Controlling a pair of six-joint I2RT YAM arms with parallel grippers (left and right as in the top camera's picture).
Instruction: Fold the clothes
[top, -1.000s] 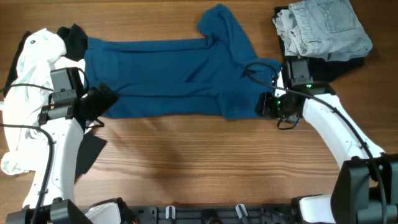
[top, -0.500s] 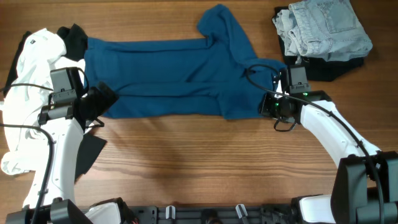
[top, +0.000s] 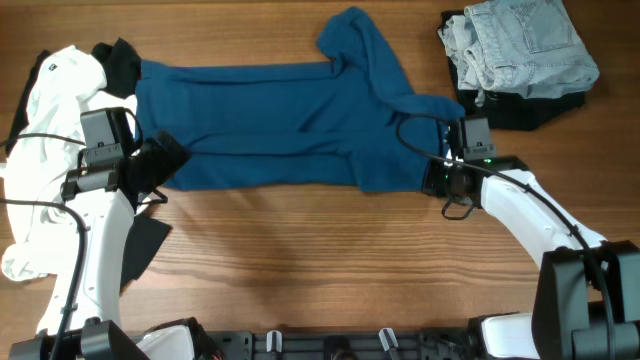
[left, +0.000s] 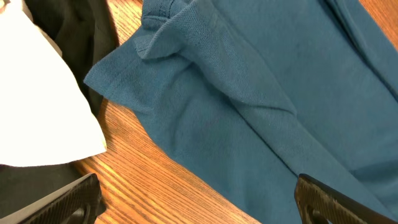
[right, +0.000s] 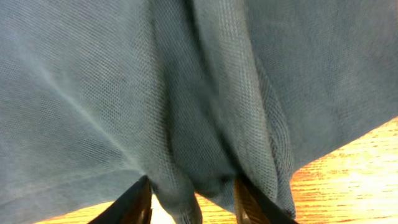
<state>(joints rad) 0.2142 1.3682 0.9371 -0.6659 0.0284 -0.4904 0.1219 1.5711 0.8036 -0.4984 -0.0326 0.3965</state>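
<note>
You've got the shirt (top: 270, 120) spread flat across the upper middle of the overhead frame, on the wood table (top: 300, 270). At its lower right edge the right gripper (right: 193, 202) is closing on a bunched fold of the cloth. At the shirt's lower-left corner the left gripper (left: 199, 208) has its jaws wide apart, gripping nothing. The jeans (top: 520, 40) are upper right and the white cloth (top: 50, 90) is far left.

Free lane along bare table (top: 330, 260), front side. Blocked mid by shirt (top: 260, 115), far-R corner by jeans (top: 525, 40), L edge by white cloth (top: 60, 85).
</note>
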